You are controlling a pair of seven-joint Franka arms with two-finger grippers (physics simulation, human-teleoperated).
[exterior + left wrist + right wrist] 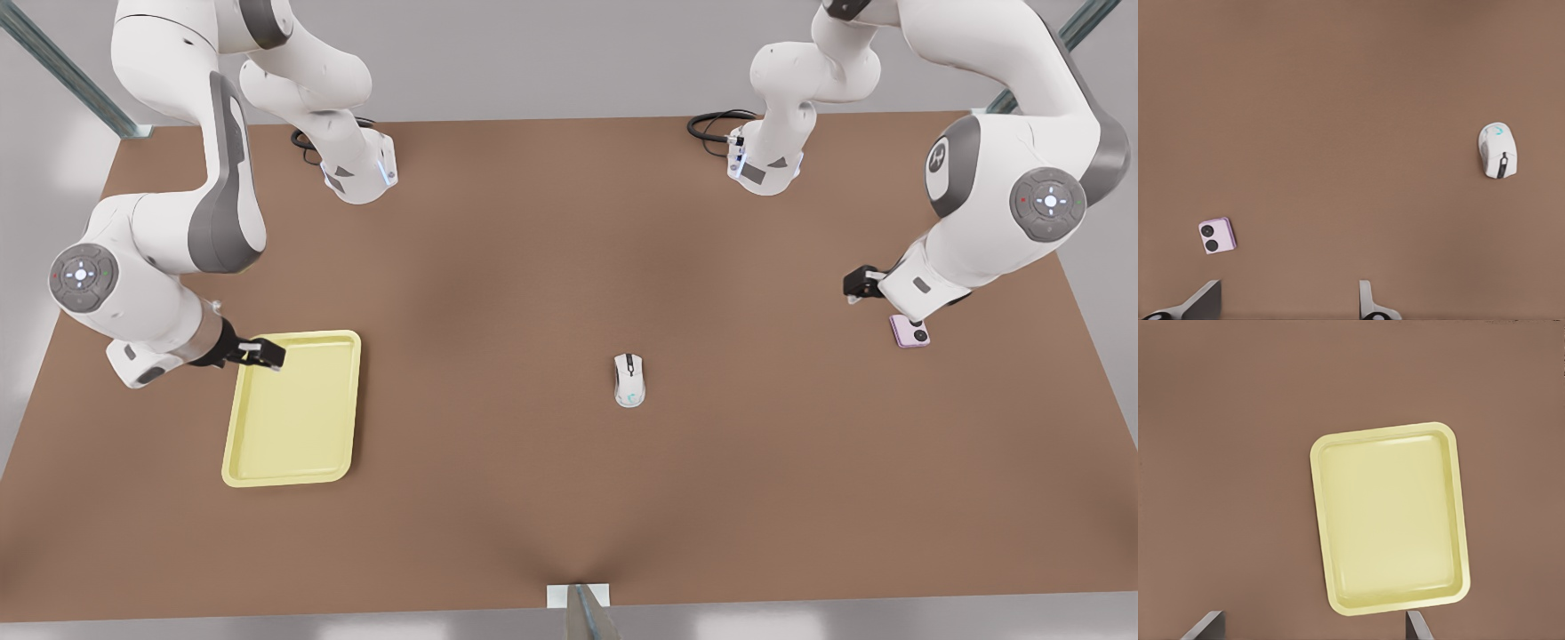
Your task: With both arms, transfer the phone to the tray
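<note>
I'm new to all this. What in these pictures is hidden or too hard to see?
1. The phone: in the front view, the left arm's wrist covers its far edge.
2. The left gripper: in the left wrist view, the picture's edge cuts off its open fingers above the tips.
3. The tray: in the front view, the right gripper overlaps one corner of its rim.
4. The mouse: in the front view, its markings are too small to read.

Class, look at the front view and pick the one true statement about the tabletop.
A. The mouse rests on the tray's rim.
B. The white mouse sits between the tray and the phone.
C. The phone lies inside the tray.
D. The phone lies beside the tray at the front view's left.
B: the white mouse lies on the bare table, with the tray towards the front view's left and the phone towards its right.
</note>
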